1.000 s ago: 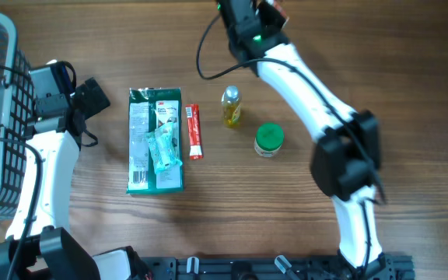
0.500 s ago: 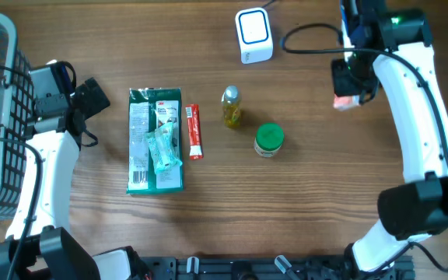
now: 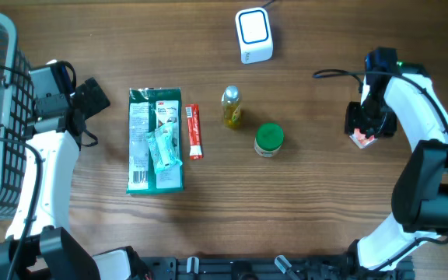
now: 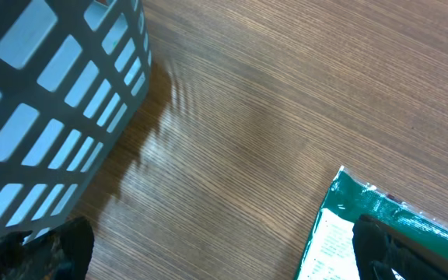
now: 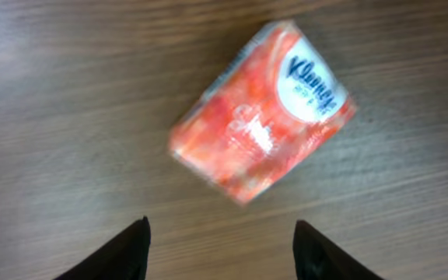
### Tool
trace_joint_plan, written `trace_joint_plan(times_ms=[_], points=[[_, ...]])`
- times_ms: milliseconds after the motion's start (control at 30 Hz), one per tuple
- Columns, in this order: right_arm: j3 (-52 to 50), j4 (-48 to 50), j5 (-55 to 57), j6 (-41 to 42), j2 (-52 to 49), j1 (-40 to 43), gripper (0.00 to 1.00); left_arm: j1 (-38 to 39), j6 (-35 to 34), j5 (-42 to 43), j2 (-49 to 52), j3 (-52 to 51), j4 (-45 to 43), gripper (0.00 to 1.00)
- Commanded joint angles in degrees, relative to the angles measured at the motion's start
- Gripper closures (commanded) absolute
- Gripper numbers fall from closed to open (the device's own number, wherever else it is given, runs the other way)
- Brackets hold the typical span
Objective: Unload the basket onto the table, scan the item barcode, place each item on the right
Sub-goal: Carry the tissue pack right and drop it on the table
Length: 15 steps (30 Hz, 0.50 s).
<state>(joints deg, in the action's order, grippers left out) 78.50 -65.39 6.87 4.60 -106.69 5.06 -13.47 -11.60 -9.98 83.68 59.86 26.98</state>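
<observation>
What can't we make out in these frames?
- Tissue pack barcode: not on the face shown in the blurred right wrist view; overhead, the right gripper covers most of it.
- Green package print: too small overhead; cut off by the bottom edge in left wrist view.
- Basket contents: cut off by the overhead frame's left edge.

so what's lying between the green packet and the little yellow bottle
A red tube lies there, close beside the green packet and clearly apart from the yellow bottle. The overhead view shows it.
</observation>
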Motion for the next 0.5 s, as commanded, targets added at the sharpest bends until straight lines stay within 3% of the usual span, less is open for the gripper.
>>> trace_joint_plan(times_ms=[0,33,67,167,200,233,467], points=[[7.54,-4.63,-16.46,-1.46,2.86,-0.39,0.37,-0.26,0.7,0.11,-0.74,0.63,-0.15,0.0],[8.5,-4.7,-25.29,-1.44,3.93,-0.37,0.3,-0.26,0.7,0.11,-0.74,0.63,-0.15,0.0],[8.48,-5.07,-30.84,-1.38,4.55,-0.39,0.0,-0.26,0.7,0.11,-0.74,0.63,-0.15,0.0],[8.09,-4.52,-44.54,0.83,4.57,-0.61,0.01,-0.26,0.7,0.11,-0.74,0.63,-0.15,0.0],[8.07,-4.57,-45.13,2.69,4.57,-0.79,0.19,-0.26,0.7,0.11,-0.74,0.63,-0.15,0.0],[8.0,-4.61,-44.65,5.03,4.59,-1.03,0.24,-0.26,0.7,0.11,-0.74,0.63,-0.15,0.0],[6.27,-4.52,-38.36,20.06,4.57,-8.7,0.23,-0.26,0.7,0.11,-0.74,0.63,-0.15,0.0]])
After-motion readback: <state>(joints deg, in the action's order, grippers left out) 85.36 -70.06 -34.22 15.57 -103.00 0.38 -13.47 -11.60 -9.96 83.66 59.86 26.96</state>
